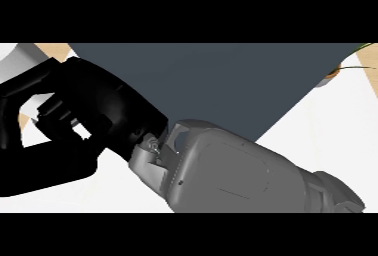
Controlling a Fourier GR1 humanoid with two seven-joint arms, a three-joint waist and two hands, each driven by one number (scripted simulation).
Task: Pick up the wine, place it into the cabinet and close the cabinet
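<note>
Black right hand (81, 115) fills the view, fingers curled, contents and wine hidden.

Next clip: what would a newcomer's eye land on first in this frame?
A black hand with curled fingers fills the view's left, very close to the camera, on a grey forearm rising from the lower right. Behind it, a big dark slate panel spans the top. A potted plant peeks in at the upper right.
</note>
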